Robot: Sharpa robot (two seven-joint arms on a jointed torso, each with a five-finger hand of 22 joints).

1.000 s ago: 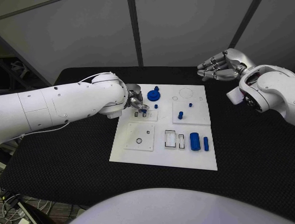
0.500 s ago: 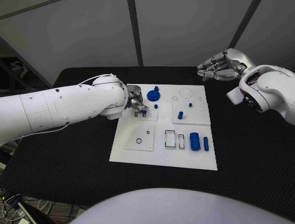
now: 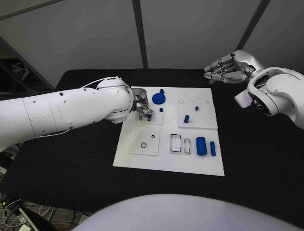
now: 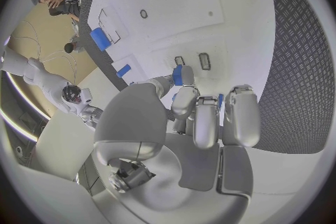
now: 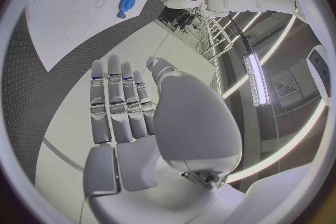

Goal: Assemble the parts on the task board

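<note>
The white task board [image 3: 167, 161] lies mid-table. My left hand [image 3: 139, 107] hovers over its far-left panel and pinches a small blue part [image 3: 148, 114] between thumb and finger. In the left wrist view that blue part [image 4: 178, 74] sits at the fingertips of the left hand [image 4: 196, 117], just short of two small rectangular slots [image 4: 204, 60]. A blue gear [image 3: 158, 99] and short blue pegs [image 3: 186, 118] stand at the board's far side. A blue cylinder [image 3: 200, 146] and a thin blue bar [image 3: 212, 148] lie near its right edge. My right hand [image 3: 227, 69] is raised beyond the far-right corner, holding nothing.
Two rectangular slots [image 3: 175, 143] and a small ring hole [image 3: 144, 145] mark the board's near half. The black table [image 3: 263, 159] stretches out on both sides of the board. Grey wall panels stand behind the table's far edge.
My left arm has edged slightly toward the board's middle, still holding the blue part. The right hand has not moved.
</note>
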